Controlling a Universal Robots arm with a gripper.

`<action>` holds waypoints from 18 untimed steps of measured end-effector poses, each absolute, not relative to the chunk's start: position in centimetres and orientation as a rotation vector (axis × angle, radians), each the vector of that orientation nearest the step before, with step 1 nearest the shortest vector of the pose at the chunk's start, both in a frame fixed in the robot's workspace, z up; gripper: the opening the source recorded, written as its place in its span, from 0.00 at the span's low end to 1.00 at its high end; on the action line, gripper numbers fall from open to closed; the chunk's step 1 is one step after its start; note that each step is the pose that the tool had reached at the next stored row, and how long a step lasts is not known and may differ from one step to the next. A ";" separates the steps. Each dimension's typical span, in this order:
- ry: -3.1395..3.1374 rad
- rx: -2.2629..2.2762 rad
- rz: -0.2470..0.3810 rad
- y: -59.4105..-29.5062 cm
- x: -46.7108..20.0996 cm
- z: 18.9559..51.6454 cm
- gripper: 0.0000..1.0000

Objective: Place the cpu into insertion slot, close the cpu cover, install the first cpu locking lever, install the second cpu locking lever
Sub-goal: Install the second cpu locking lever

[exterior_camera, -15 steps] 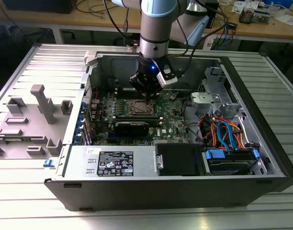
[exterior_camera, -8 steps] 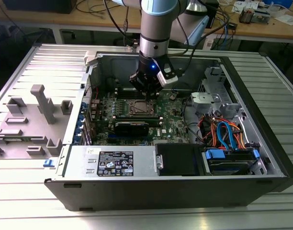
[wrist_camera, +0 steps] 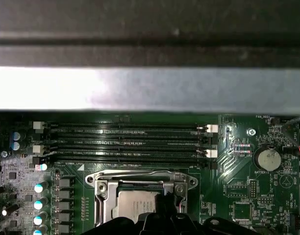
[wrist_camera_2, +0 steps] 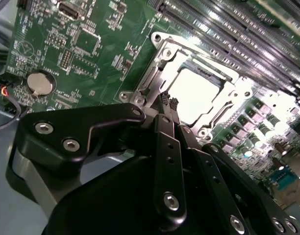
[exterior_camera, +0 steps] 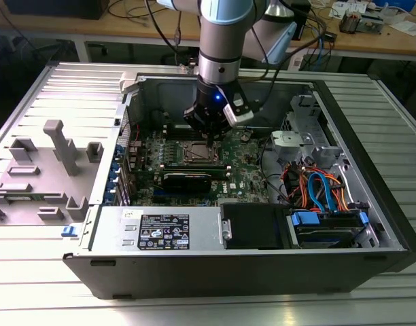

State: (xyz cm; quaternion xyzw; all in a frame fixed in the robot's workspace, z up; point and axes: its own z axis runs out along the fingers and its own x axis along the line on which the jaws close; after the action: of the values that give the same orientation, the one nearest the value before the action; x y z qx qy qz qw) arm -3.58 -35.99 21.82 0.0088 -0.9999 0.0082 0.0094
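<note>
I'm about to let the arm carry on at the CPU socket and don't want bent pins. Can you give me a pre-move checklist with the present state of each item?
1. The cpu lies in the insertion slot: ok, its pale top shows inside the frame in both wrist views.
2. The cpu cover is down over the chip: ok, it looks flat around the window.
3. Locking levers latched: cannot tell.
4. The tool is at the socket: ok, its tip sits at the cover's edge.
5. Tool clear of the memory slots: ok, they lie beyond the socket.
6. Chip seated square: cannot tell, the tool hides part of it.
</note>
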 end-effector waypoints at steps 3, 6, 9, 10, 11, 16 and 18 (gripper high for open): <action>-3.123 0.027 0.026 -36.2 -3.6 21.9 0.11; -3.123 0.027 0.025 -36.3 -3.6 22.2 0.11; -3.123 0.027 0.025 -36.3 -3.6 22.7 0.11; -3.123 0.027 0.025 -36.3 -3.6 22.9 0.11; -3.123 0.027 0.025 -36.3 -3.6 23.0 0.11; -3.123 0.028 0.025 -37.0 -3.6 23.1 0.11; -3.123 0.027 0.025 -37.5 -3.6 23.1 0.11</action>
State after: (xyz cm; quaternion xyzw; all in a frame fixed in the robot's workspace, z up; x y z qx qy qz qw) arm -3.58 -37.48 23.14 0.0088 -0.9999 0.0081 0.0093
